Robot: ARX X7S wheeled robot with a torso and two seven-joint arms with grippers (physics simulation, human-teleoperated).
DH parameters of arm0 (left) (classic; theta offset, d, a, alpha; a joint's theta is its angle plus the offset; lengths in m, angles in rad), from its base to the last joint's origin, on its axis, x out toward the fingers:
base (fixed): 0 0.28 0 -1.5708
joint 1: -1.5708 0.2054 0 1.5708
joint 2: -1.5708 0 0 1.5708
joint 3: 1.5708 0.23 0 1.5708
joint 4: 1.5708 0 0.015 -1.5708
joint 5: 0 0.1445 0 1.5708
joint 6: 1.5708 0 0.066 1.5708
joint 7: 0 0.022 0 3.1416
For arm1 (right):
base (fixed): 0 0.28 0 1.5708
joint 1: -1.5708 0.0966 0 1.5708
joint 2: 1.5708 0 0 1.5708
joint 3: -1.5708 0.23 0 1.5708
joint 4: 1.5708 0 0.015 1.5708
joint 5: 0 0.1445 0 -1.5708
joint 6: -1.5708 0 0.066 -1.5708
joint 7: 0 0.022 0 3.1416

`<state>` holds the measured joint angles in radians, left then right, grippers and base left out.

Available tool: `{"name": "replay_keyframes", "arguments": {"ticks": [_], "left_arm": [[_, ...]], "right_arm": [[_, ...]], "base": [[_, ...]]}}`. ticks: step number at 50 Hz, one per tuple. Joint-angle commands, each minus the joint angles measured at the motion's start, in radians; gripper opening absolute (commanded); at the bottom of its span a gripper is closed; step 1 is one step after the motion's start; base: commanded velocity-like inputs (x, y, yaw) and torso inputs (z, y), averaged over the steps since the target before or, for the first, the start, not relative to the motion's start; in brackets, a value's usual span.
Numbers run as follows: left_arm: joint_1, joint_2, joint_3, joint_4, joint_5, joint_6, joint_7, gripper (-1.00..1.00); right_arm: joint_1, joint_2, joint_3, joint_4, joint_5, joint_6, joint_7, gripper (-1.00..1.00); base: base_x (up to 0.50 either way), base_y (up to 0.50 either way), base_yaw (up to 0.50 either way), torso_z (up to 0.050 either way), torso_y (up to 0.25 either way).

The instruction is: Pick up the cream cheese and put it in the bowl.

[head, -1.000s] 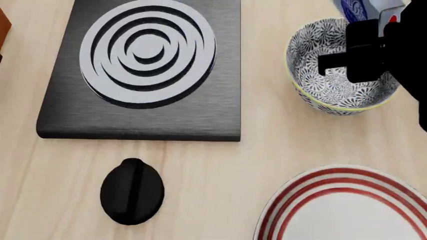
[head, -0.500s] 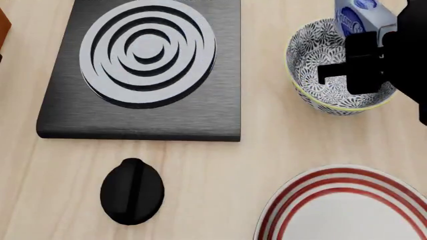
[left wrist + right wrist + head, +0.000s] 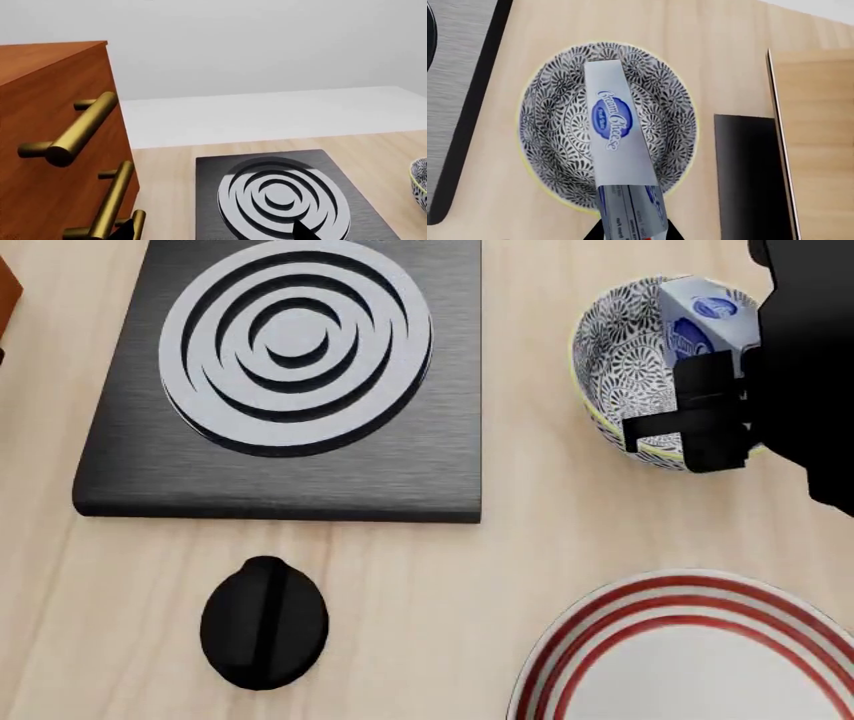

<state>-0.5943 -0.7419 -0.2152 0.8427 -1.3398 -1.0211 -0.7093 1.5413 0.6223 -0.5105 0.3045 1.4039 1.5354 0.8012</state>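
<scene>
The cream cheese (image 3: pixel 707 322), a silver-grey box with a blue oval label, hangs over the patterned bowl (image 3: pixel 603 335) at the head view's right. My right gripper (image 3: pixel 721 400) is shut on the box's near end and covers part of the bowl. In the right wrist view the cream cheese (image 3: pixel 617 135) lies lengthwise above the bowl's (image 3: pixel 550 100) inside, with my right gripper (image 3: pixel 630 231) clamped on its end. My left gripper (image 3: pixel 213 235) is open and empty, its tips just showing above the stove plate (image 3: pixel 280 195).
A black stove plate (image 3: pixel 120 470) with grey rings lies at the left. A black knob (image 3: pixel 264 622) sits in front of it. A red-ringed white plate (image 3: pixel 694 650) is at the front right. An orange-brown cabinet (image 3: pixel 40 175) with brass handles stands beside the left arm.
My right gripper has moved nearer and lower with the cream cheese, so the box now sits over the bowl's middle instead of its far edge. The left arm has not moved.
</scene>
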Motion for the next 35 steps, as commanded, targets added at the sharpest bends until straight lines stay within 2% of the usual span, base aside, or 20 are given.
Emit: {"name": "replay_keyframes", "arguments": {"ticks": [1,19,35], "left_arm": [[-0.012,-0.003,0.008,0.002,-0.012,0.000,-0.013,1.00],[0.011,-0.001,0.013,0.006,0.017,0.015,0.004,1.00],[0.031,-0.001,0.013,0.001,0.038,0.030,0.023,1.00]], "right_arm": [[0.022,0.012,-0.052,0.016,0.028,-0.013,0.028,-1.00],[0.013,0.005,-0.139,0.030,-0.034,-0.090,-0.065,-1.00],[0.034,-0.005,-0.175,0.058,-0.061,-0.111,-0.085,-1.00]], "base": [[0.00,0.00,0.00,0.000,0.000],[0.00,0.00,0.00,0.000,0.001],[0.00,0.00,0.00,0.000,0.001]]}}
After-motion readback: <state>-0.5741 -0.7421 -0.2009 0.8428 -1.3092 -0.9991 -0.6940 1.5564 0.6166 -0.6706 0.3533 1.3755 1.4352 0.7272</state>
